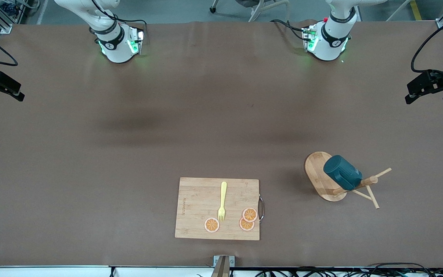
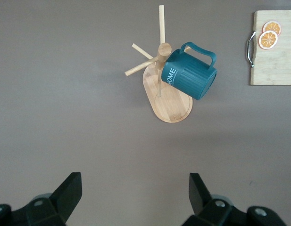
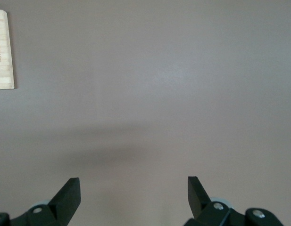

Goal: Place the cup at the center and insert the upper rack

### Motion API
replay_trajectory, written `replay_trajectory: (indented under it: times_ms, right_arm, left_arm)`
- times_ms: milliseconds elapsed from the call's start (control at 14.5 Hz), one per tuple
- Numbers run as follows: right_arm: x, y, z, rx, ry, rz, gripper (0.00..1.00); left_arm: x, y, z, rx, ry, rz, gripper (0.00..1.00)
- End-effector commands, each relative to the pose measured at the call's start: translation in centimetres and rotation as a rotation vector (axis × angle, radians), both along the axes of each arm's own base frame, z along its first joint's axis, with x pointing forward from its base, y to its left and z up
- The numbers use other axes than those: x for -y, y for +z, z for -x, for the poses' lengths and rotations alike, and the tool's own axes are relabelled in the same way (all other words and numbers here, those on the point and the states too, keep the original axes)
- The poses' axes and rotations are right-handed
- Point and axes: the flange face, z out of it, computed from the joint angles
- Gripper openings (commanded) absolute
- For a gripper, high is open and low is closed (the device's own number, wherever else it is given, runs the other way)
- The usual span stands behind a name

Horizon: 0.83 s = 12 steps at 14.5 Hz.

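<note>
Both claws gape wide, left claw [image 2: 135, 200] well apart from cup [image 2: 190, 75].

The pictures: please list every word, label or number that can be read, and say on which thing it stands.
"HOME": white letters on the ribbed side of the dark teal mug, which hangs on the light bamboo mug tree.
A faint stamp along one edge of the rectangular bamboo cutting board: too small to read.

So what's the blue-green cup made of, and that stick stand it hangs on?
The cup looks like glazed ceramic, maybe enamel: a smooth, ribbed, dark teal wall with white lettering. The stand looks like unpainted bamboo or light wood: pale tan, with fine grain on its oval base and plain round pegs.
</note>
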Motion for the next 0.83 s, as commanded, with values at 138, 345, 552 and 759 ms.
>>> replay_trajectory:
  times_ms: [138, 345, 552, 759]
  right_arm:
    - [0.26, 0.03, 0.37, 0.001, -0.012, 0.009, 1.0]
    - [0.26, 0.01, 0.39, -0.001, -0.012, 0.009, 1.0]
    - [0.26, 0.01, 0.39, -0.001, -0.012, 0.009, 1.0]
    - [0.66, 0.01, 0.43, -0.001, -0.02, 0.008, 1.0]
  left_arm:
    - [0.14, 0.3, 0.37, -0.008, 0.0, 0.042, 1.0]
    - [0.04, 0.23, 0.36, -0.01, 0.004, 0.048, 1.0]
    - [0.12, 0.31, 0.37, -0.009, 0.007, 0.049, 1.0]
    - [0.12, 0.23, 0.37, -0.01, 0.009, 0.049, 1.0]
